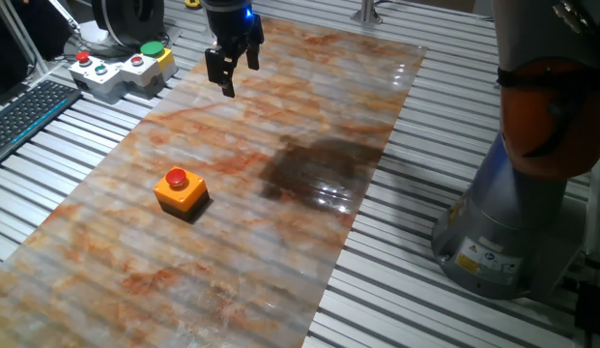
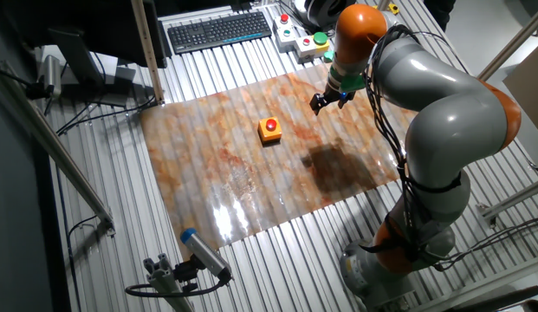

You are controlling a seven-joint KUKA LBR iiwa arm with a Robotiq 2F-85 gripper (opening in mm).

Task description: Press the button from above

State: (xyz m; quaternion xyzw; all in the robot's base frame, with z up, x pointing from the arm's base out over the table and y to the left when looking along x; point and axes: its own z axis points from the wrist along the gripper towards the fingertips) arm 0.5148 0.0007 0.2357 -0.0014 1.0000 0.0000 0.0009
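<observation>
the button [image 1: 176, 178] [image 2: 270, 126], a red cap on a small orange box, sits upright on the marbled mat [image 1: 280, 242] [image 2: 251, 182], toward the mat's middle on the side nearer the keyboard [image 1: 24, 114] [image 2: 218, 29]. nothing touches it. the gripper [image 1: 233, 70] [image 2: 330, 100] hangs high above the mat's middle part, well apart from the button and away from the grey-and-yellow control box [image 1: 121, 66] [image 2: 303, 39]. its two fingers point downward with a visible gap between the tips, holding nothing. a dark patch [image 1: 314, 169] [image 2: 333, 165] marks the mat beside the arm's base.
</observation>
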